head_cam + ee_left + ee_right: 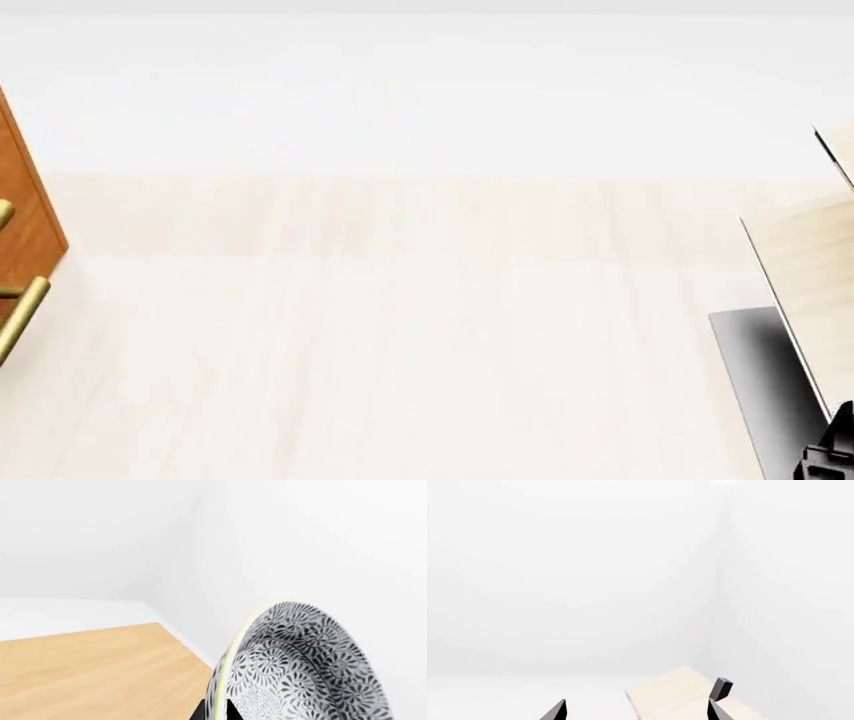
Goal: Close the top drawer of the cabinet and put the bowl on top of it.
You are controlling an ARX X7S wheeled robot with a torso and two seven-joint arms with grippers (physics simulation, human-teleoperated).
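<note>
My left gripper (215, 713) is shut on the bowl (300, 665), its two black fingertips (195, 713) pinching the rim. The bowl is white with a grey leaf-and-flower pattern and stands on edge in the left wrist view. Beyond it lies a flat orange-tan wooden surface (100, 670). In the head view only a sliver of the orange-brown cabinet (24, 190) shows at the left edge, with a brass bar handle (20, 312). Which drawer front this is, I cannot tell. My right gripper (637, 712) is open with nothing between its fingers.
A pale light-wood rack (807, 265) on a black base (763, 385) stands at the head view's right edge and also shows in the right wrist view as the rack (677, 695). Pale floor (400, 330) and white walls surround it. A black part of my right arm (830, 455) shows bottom right.
</note>
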